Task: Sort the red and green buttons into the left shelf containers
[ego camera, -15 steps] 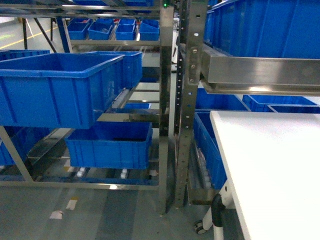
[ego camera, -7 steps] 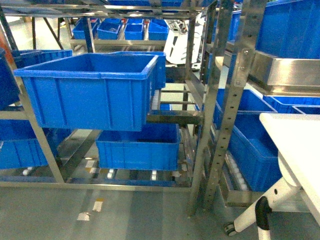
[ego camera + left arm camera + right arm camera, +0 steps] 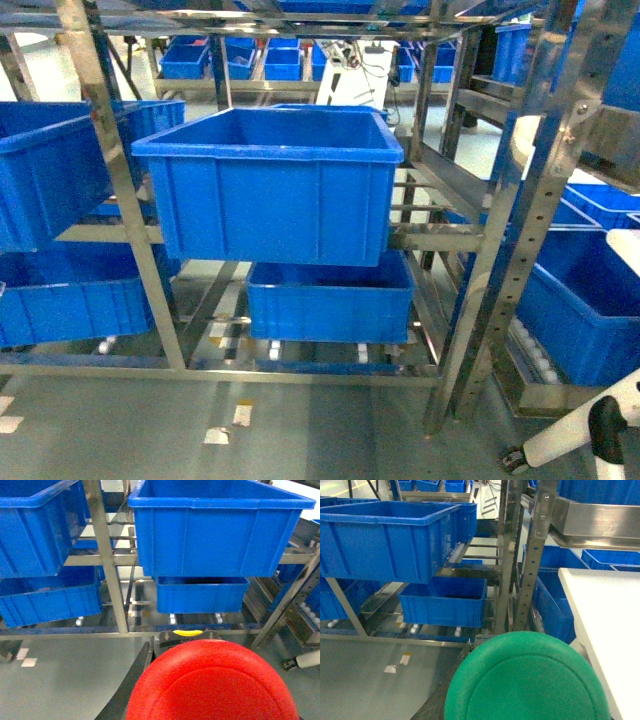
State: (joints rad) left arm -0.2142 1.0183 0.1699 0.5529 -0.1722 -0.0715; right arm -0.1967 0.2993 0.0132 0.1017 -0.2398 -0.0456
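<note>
The red button point(image 3: 212, 682) fills the bottom of the left wrist view, with my left gripper point(image 3: 185, 645) shut on it; one dark finger point(image 3: 132, 682) shows at its left. In the right wrist view my right gripper point(image 3: 490, 642) is shut on the green button point(image 3: 527, 680). Neither gripper appears in the head view. The left shelf point(image 3: 120, 200) of shiny steel stands ahead. It carries two big blue containers, one in the middle point(image 3: 270, 185) and one at the left point(image 3: 50, 170). Both buttons are short of the shelf, over the floor.
A lower blue bin point(image 3: 330, 300) sits under the middle container. A second steel rack point(image 3: 520, 250) with blue bins point(image 3: 580, 310) stands to the right. The white table point(image 3: 610, 620) lies at the right; its leg and caster point(image 3: 600, 430) show in the head view.
The head view has swung left. The shelf and its blue containers have slid to the middle, and the white table has mostly left the frame at the right.
</note>
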